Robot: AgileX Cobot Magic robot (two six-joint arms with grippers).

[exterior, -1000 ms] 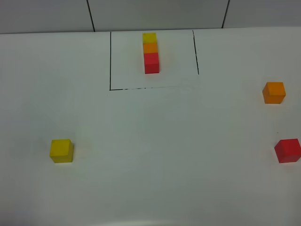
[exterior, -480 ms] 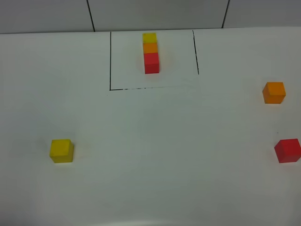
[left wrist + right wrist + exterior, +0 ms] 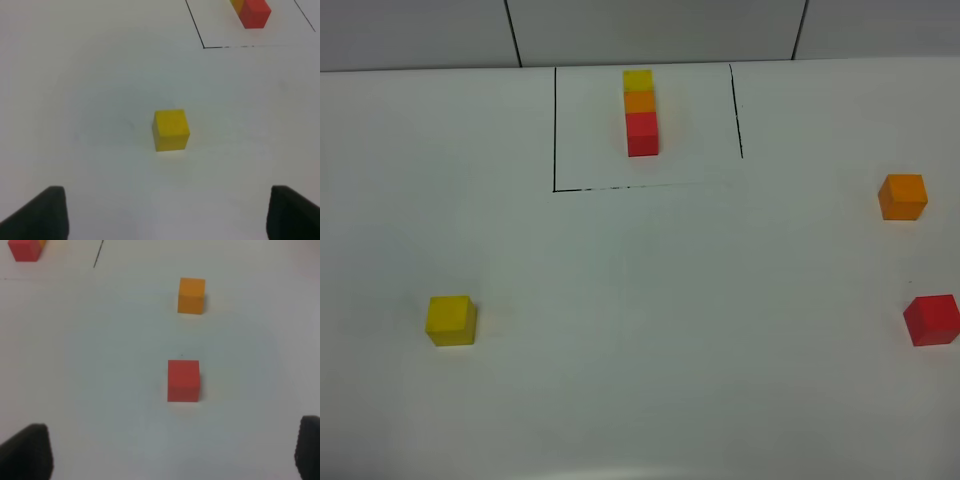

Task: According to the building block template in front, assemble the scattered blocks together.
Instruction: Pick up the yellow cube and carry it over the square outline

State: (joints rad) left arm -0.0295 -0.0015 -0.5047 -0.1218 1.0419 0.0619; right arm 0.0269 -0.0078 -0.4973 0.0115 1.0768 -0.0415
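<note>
White matte bench [image 3: 640,300], smooth and plain. Looks the same as a second ago: no loose cube shifted, nothing lifted. Judging from that, assembly not begun; all three picks and joins still to do.

Black frame [image 3: 555,130], thin drawn rectangle at far middle of bench, near line faint and broken.

Left fingers [image 3: 45,215]: dark, blunt, spread wide, pinching nothing, hanging short of the yellow cube. Right fingers [image 3: 27,452]: same look, spread wide, empty.

Building block template [image 3: 641,112] inside the frame: straight row of three touching cubes, yellow farthest, orange middle, red nearest.

Yellow block [image 3: 451,320] alone at near left, well apart from the rest. Orange block [image 3: 903,196] at right edge. Red block [image 3: 932,319] nearer on the same side, clear gap between the two. All equal small cubes, crisp edges, flat solid colour, dull finish. Wood or plastic: cannot tell.
</note>
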